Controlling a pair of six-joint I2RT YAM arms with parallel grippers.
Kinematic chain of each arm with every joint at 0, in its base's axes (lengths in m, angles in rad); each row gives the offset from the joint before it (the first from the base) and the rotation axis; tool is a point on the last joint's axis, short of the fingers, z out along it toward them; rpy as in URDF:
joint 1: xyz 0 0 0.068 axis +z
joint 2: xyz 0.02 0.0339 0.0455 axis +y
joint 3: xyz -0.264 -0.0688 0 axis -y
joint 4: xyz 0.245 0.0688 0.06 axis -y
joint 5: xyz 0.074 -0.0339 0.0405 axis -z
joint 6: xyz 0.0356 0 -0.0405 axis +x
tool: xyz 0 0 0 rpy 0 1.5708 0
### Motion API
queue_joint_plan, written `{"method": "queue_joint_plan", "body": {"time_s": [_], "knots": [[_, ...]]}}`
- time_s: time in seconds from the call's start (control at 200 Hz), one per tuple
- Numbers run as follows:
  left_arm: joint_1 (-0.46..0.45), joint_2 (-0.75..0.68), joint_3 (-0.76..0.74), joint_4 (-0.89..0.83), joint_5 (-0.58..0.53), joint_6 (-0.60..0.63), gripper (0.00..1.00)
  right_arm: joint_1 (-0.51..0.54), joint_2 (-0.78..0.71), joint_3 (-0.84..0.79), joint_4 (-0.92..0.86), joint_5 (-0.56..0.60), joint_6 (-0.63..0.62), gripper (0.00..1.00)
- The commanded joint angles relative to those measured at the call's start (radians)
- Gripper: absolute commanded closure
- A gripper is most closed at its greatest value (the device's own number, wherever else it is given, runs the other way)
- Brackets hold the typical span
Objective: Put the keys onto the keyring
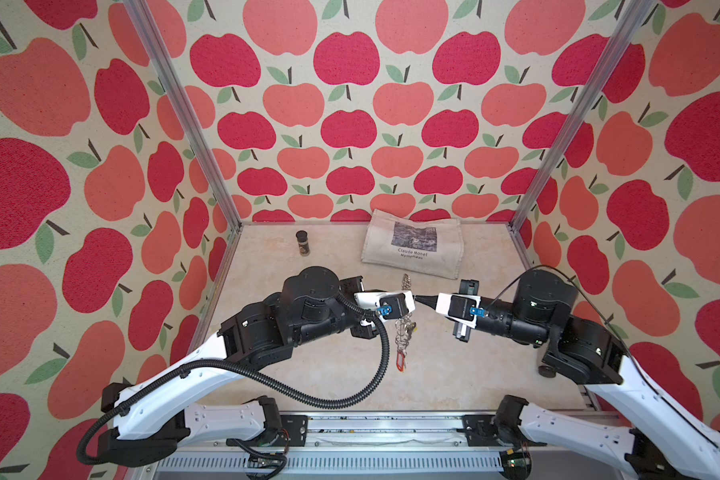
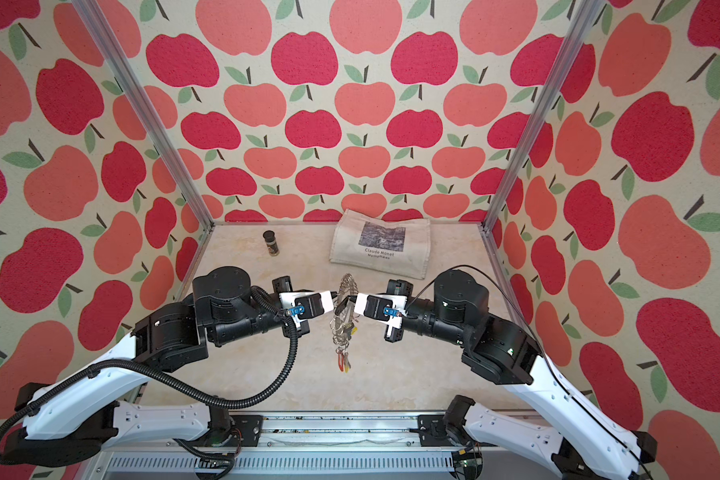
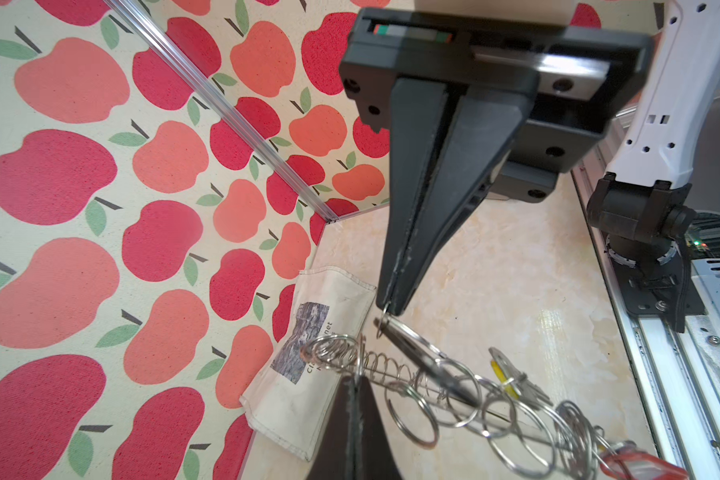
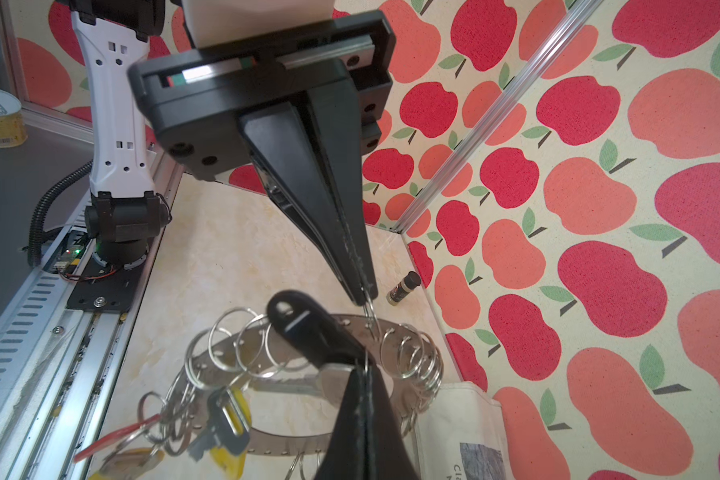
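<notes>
Black-tagged key (image 4: pixel 304 328) clamped in my right fingers (image 4: pixel 360 428); left fingers (image 4: pixel 329 216) pinch a keyring (image 4: pixel 279 446) loop. I'd thread the tag's hole on slowly.

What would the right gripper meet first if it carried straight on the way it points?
Probably the keyring, just past the keys that the right gripper holds; the left gripper is close behind it, depth unclear.

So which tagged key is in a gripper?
The black-tagged key, clamped in the right gripper; the yellow tag and red tag hang free on the keyring.
</notes>
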Motion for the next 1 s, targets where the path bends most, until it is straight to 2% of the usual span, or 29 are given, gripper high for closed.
{"method": "queue_joint_plan", "body": {"time_s": [0.0, 0.195, 0.67, 0.996], "knots": [[-0.009, -0.036, -0.008, 0.103, -0.054, 0.040, 1.00, -0.007, -0.006, 0.055, -0.062, 0.024, 0.000, 1.00], [-0.019, -0.043, -0.009, 0.112, -0.075, 0.065, 1.00, -0.007, -0.003, 0.076, -0.092, 0.048, -0.039, 1.00], [-0.038, -0.007, 0.018, 0.108, -0.039, 0.040, 1.00, -0.003, -0.011, -0.014, 0.111, 0.028, 0.008, 1.00], [-0.037, -0.005, 0.014, 0.113, -0.036, 0.040, 1.00, 0.010, -0.024, -0.031, 0.146, 0.028, 0.007, 1.00]]}}
